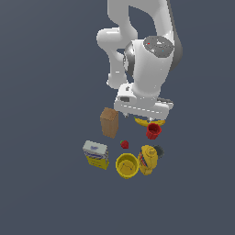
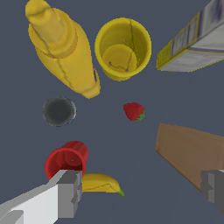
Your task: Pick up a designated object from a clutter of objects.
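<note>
The claw point(image 2: 142, 192) is spread wide and holds nothing; in the wrist view we see one grey finger point(image 2: 69, 192) close to the red cup point(image 2: 66, 160) and the banana point(image 2: 101, 183), and the other finger point(image 2: 213, 189) over the far end of the brown box point(image 2: 192, 158). In the exterior view the claw itself is hidden under the hand, so we cannot judge how high it hangs above the things.

We see the white arm point(image 1: 149, 69) coming in from the top of the exterior view, bent at its joints, with the wrist turned straight down and its broad flat hand over the banana, between the brown box point(image 1: 109, 122) and the red cup point(image 1: 153, 131).

The red cup, the thing to be picked, stands upright with its mouth up, on the exterior view's right of the brown box and just beside the banana point(image 1: 148, 122). The strawberry point(image 1: 124, 144) lies apart from it, toward the middle of the group. Nearer the bottom of that view we find the yellow cup point(image 1: 127, 165), the mustard bottle point(image 1: 148, 159) just beside it, and the blue, white and yellow box point(image 1: 96, 154). A small dark round thing point(image 2: 59, 111) sits between the mustard bottle point(image 2: 61, 48) and the red cup.

Everything rests on a plain dark grey-blue floor point(image 1: 46, 193) that fills both views
</note>
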{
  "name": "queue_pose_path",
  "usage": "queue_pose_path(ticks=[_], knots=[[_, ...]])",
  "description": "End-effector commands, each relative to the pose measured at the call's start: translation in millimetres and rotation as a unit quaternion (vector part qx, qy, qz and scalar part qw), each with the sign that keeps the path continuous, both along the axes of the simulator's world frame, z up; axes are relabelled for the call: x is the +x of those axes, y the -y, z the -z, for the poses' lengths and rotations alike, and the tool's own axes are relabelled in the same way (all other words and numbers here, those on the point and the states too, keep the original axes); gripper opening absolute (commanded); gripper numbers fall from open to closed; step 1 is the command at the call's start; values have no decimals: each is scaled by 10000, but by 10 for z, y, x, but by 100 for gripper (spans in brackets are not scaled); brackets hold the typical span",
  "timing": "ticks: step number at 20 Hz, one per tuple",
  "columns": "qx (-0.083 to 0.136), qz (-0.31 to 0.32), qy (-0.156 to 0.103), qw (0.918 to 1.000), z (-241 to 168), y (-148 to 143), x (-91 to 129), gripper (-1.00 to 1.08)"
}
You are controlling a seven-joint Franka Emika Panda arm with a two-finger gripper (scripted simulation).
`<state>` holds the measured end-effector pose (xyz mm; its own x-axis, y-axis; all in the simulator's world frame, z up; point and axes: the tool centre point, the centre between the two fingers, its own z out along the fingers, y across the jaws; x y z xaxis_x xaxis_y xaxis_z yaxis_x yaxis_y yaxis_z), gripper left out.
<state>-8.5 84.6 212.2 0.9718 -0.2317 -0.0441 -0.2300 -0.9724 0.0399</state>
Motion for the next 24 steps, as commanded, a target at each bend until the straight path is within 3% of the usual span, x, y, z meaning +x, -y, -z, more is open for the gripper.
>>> queue_pose_path(ticks=[1,24], knots=[[-10,202,38,9998,123,-118,-11,100],[68,1772,270,9838,1058,-1037,-322,100]])
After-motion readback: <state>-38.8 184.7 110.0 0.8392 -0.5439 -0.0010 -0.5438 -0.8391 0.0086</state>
